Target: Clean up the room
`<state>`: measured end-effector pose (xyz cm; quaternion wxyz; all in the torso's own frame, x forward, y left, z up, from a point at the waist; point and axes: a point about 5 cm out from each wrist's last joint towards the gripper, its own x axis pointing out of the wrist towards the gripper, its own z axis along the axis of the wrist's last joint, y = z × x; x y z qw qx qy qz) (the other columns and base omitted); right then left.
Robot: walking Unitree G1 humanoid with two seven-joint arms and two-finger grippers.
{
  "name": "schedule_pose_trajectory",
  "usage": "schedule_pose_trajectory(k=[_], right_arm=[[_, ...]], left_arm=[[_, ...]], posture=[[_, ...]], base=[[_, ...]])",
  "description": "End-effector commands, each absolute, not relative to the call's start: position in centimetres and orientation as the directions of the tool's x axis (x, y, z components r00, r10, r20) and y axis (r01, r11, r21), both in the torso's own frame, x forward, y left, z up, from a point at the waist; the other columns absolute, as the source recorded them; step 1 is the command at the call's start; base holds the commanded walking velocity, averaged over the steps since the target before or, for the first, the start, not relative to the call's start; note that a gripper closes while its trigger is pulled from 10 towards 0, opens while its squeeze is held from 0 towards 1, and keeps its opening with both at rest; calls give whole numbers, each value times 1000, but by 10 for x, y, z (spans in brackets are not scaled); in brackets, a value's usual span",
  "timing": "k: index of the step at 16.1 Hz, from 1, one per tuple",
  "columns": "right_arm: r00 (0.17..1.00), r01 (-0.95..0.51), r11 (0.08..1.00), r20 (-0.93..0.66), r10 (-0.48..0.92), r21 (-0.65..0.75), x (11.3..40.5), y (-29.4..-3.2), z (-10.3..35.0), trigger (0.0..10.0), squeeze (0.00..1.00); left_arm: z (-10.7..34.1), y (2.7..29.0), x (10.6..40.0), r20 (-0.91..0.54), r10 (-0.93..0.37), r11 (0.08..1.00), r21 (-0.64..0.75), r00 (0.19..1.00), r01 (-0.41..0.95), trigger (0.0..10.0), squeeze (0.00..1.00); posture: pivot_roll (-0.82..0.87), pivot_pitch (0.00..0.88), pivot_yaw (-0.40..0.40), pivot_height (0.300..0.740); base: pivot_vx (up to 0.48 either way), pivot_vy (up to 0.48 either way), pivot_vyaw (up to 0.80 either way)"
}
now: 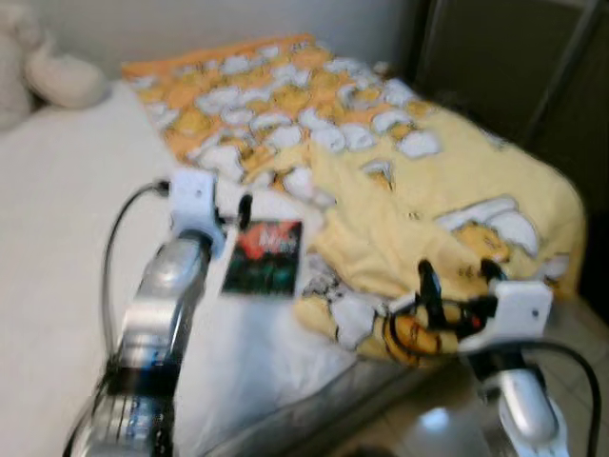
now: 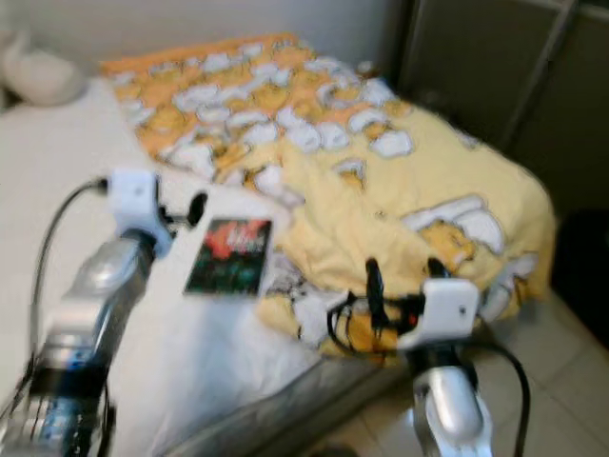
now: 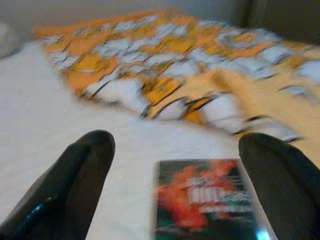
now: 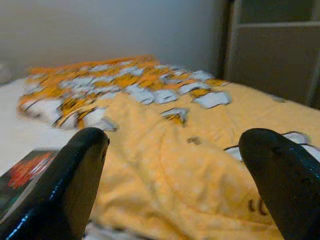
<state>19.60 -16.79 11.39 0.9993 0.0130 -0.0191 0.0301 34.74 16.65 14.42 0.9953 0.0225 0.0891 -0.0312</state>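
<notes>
**Left wrist view: book shows between my open fingers**

I hold the left gripper (image 3: 172, 175) open, to the left of the book (image 1: 264, 257). The book lies on the white bed (image 1: 67, 219), beside the yellow blanket (image 1: 428, 190). The right gripper (image 1: 457, 286) is open over the blanket. I think grabbing the book comes next: go down to it, then squeeze.
</notes>
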Motion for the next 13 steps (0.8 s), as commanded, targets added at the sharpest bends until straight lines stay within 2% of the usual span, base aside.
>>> schedule_pose_trajectory(k=[1, 2, 3, 5, 8, 13], right_arm=[[995, -93, 995, 31, 92, 34, 188, -165, 119, 10000, 0], [995, -95, 995, 26, 94, 29, 185, -166, 120, 10000, 0], [996, -87, 996, -3, 87, 16, 171, -172, 124, 10000, 0], [995, -91, 996, -28, 92, 10, 158, -173, 127, 10000, 0], [990, -113, 994, -89, 113, 11, 133, -170, 129, 10000, 0], [982, -124, 992, -143, 125, 21, 120, -167, 132, 10000, 0]], left_arm=[[125, 184, 357, -265, -11, 1000, 23, 964, 18, 10000, 0], [123, 184, 361, -281, -22, 1000, 4, 959, 24, 10000, 0], [111, 184, 368, -331, -12, 999, -46, 944, -3, 10000, 0], [103, 183, 369, -370, 3, 995, -88, 929, -38, 10000, 0], [89, 178, 369, -409, -17, 939, -321, 912, -126, 10000, 0], [92, 192, 372, -389, 87, 899, -365, 917, -240, 10000, 0]], posture=[[-122, 72, 13, 710], [-122, 72, 13, 710], [-183, 134, 0, 710], [-225, 175, -7, 710], [-260, 241, -13, 710], [-290, 286, -21, 710]], base=[[0, 0, 0], [0, 0, 0], [0, 0, 0], [0, 0, 0], [0, 0, 0], [0, 0, 0]])
